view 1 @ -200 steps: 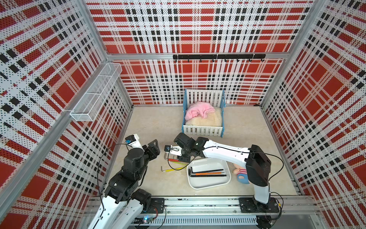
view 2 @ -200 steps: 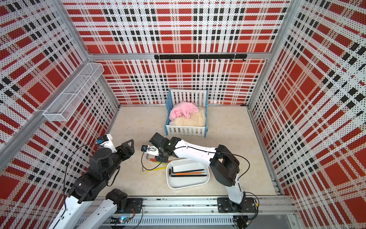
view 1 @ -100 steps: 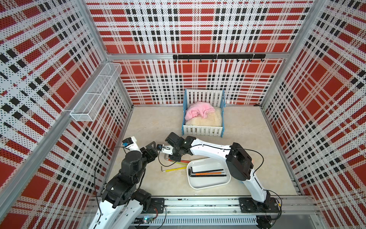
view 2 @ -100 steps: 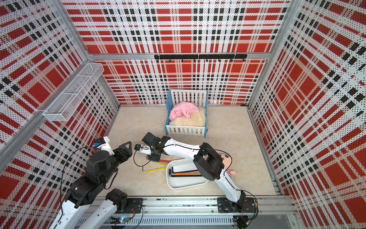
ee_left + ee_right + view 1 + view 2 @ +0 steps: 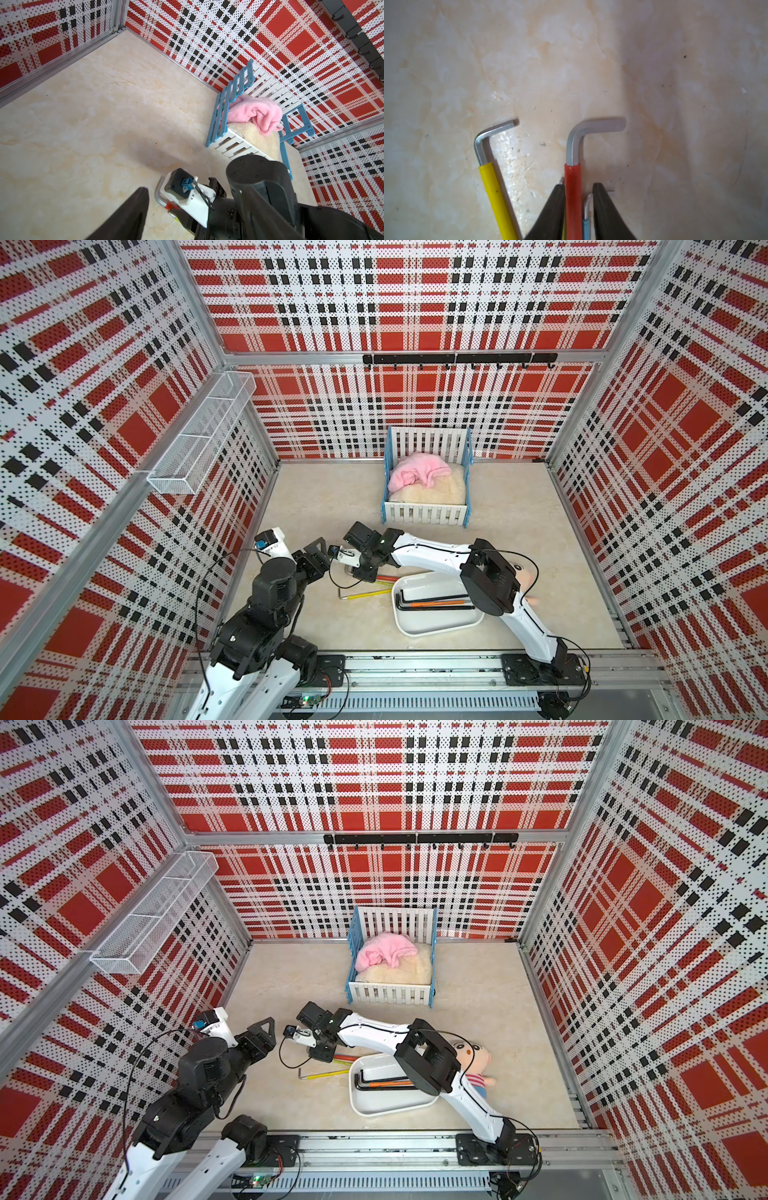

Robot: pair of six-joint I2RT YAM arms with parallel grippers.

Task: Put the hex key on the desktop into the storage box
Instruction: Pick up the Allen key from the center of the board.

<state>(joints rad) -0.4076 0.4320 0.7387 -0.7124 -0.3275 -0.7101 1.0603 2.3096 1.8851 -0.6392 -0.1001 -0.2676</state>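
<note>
Grab step. The right end effector [image 5: 578, 185] is about to pinch the red key [image 5: 572, 174], which lies flat on the tabletop [image 5: 571, 62] just beside the box [image 5: 436, 624]. 1 thin blue key [image 5: 586, 226] sits between the fingers too. The left end effector [image 5: 316, 548] is spread and empty. Next: lift, move over the box, let go.

Beige desktop [image 5: 332, 497], storage box [image 5: 432, 621], yellow hex key [image 5: 365, 594], red hex key [image 5: 572, 176], crib [image 5: 424, 514], doll [image 5: 471, 1056]
</note>
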